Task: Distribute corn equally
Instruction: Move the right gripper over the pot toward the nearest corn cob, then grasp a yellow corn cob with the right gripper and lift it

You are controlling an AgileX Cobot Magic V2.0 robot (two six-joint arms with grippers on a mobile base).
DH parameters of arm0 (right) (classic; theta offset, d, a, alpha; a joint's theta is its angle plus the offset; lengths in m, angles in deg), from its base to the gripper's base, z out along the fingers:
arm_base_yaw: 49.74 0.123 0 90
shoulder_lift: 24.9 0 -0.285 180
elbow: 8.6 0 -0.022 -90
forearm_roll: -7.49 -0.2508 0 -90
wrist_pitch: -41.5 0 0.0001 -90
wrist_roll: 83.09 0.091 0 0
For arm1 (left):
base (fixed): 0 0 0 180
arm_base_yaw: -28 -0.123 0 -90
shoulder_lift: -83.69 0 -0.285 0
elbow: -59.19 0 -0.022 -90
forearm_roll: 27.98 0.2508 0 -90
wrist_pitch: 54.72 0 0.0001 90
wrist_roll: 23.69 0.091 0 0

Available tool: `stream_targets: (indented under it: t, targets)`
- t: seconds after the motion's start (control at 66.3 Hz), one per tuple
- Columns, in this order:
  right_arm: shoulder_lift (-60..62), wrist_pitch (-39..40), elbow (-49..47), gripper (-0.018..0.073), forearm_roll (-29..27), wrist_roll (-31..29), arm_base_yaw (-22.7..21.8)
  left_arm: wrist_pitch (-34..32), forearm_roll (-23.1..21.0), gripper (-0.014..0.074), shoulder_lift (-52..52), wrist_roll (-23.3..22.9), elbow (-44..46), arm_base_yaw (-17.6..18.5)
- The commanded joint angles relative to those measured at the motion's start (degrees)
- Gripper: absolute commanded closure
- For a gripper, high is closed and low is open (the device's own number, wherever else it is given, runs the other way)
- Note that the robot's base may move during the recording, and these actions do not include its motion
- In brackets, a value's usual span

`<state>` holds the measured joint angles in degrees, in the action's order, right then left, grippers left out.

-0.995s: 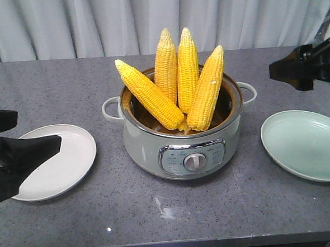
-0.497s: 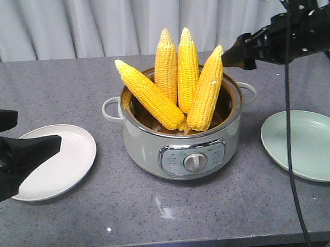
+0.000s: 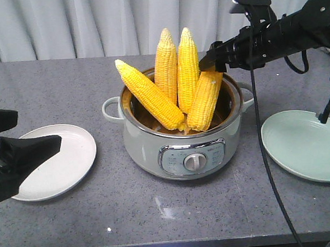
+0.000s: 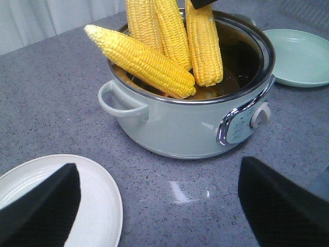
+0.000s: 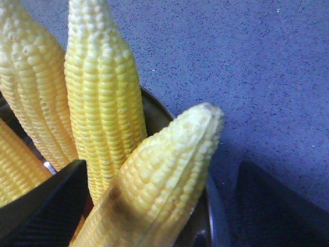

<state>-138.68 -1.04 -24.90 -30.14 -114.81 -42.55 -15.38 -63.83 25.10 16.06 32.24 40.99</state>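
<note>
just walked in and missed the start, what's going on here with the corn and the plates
A two-armed robot is sharing out corn. All four cobs stand in the pot, tips up. The right gripper is at the tip of the rightmost cob, jaws open on either side of it and not yet closed. The left gripper hovers open by the white plate. No corn is on that plate or on the green plate yet.
</note>
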Motion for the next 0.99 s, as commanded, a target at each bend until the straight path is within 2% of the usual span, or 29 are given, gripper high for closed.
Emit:
stream_targets:
  t: [0.0, 0.196, 0.392, 0.528, 0.98]
  targets:
    - [2.11, 2.78, -2.05, 0.0000, -5.12, -2.84, 0.02, -3.44, -2.41, 0.0003, 0.37, 0.11, 1.86, 0.41]
    - [2.04, 2.39, -2.05, 0.0071, -8.27, -5.96, 0.02, -3.44, -2.41, 0.0003, 0.37, 0.11, 1.86, 0.41]
    - [2.04, 0.72, -2.05, 0.0249, -8.32, -6.45, 0.02, -3.44, -2.41, 0.0003, 0.37, 0.11, 1.86, 0.41]
    - [2.66, 0.59, -2.05, 0.0337, -8.32, -6.45, 0.02, -3.44, -2.41, 0.0003, 0.37, 0.11, 1.86, 0.41]
    - [15.46, 3.02, -2.05, 0.0352, -7.74, -6.45, -0.05, -3.44, -2.41, 0.0003, 0.37, 0.11, 1.86, 0.41]
